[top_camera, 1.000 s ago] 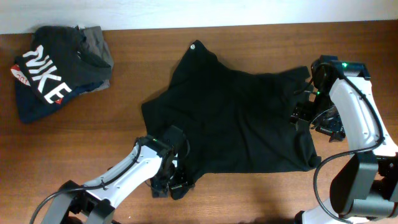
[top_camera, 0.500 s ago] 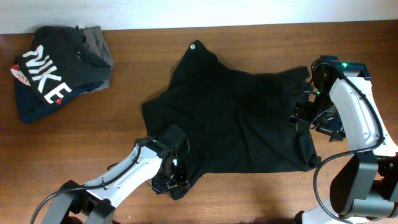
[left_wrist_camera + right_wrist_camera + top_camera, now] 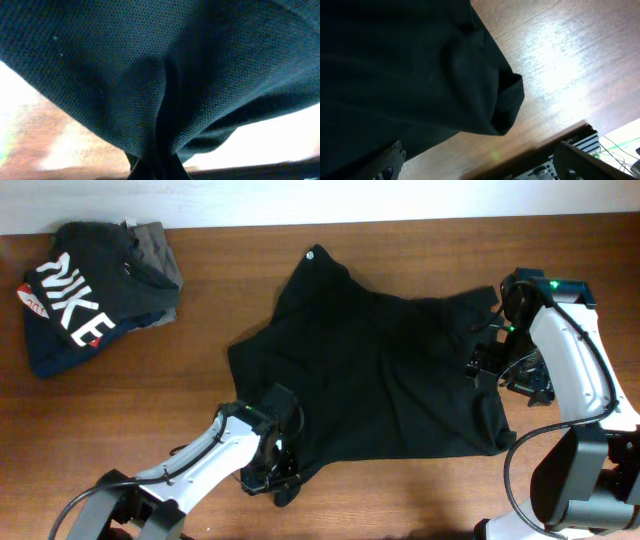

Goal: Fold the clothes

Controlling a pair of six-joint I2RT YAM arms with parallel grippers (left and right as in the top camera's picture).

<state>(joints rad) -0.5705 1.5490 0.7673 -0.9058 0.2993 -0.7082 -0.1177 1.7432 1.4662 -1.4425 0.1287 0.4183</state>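
The clothes, a black T-shirt [image 3: 370,370], lie spread and rumpled across the middle of the table, a small white round mark [image 3: 309,254] at the far end. My left gripper [image 3: 283,480] is at the shirt's near left corner, shut on a pinch of that fabric. In the left wrist view the dark cloth [image 3: 160,75] fills the frame and gathers into a fold at the gripper [image 3: 157,172]. My right gripper [image 3: 490,365] is at the shirt's right edge. It is open [image 3: 482,160], clear of the cloth [image 3: 395,65], gripping nothing.
A dark garment with white NIKE lettering [image 3: 75,300] lies at the far left on a grey folded garment [image 3: 155,245]. Bare wooden table [image 3: 450,490] runs along the near edge. The near table edge has equipment beyond it.
My left gripper has shut on the shirt's near left corner, bunching the fabric there. The right arm has stayed where it was.
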